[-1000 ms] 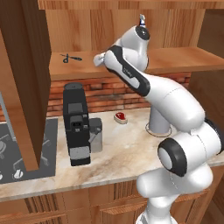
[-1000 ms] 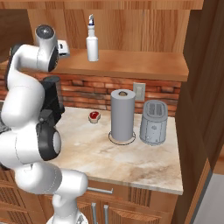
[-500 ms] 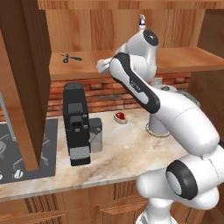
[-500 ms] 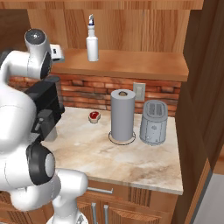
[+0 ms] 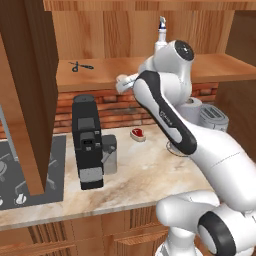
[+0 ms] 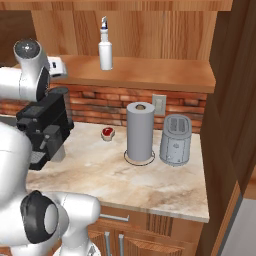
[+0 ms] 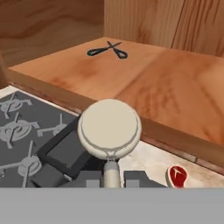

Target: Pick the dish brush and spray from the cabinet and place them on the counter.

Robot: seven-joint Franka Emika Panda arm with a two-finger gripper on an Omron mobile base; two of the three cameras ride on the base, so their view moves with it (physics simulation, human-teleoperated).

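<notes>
The dish brush (image 7: 109,127) has a round cream head and a pale handle that runs down between my gripper's (image 7: 112,177) dark fingertips, which are shut on it. It hangs in front of the cabinet's wooden shelf (image 7: 170,83), just past its front edge and above the coffee machine. From the left base the gripper (image 5: 121,83) sits at that shelf edge (image 5: 100,76). The spray (image 5: 161,31), a slim white bottle with a blue-and-white nozzle, stands upright farther right on the shelf (image 6: 165,75); the right base view also shows the spray (image 6: 105,46). Below lies the marbled counter (image 6: 150,175).
Black scissors (image 7: 108,49) lie at the shelf's back left. A black coffee machine (image 5: 87,142), a paper towel roll (image 6: 140,131), a toaster (image 6: 175,140) and a small red item (image 6: 107,132) stand on the counter. The open cabinet door (image 5: 27,90) hangs left, above a stove (image 5: 10,170).
My hand has drawn back from the shelf and sunk a little, brush still gripped. The arm's upper links have swung closer to the cameras. The spray and scissors have not moved.
</notes>
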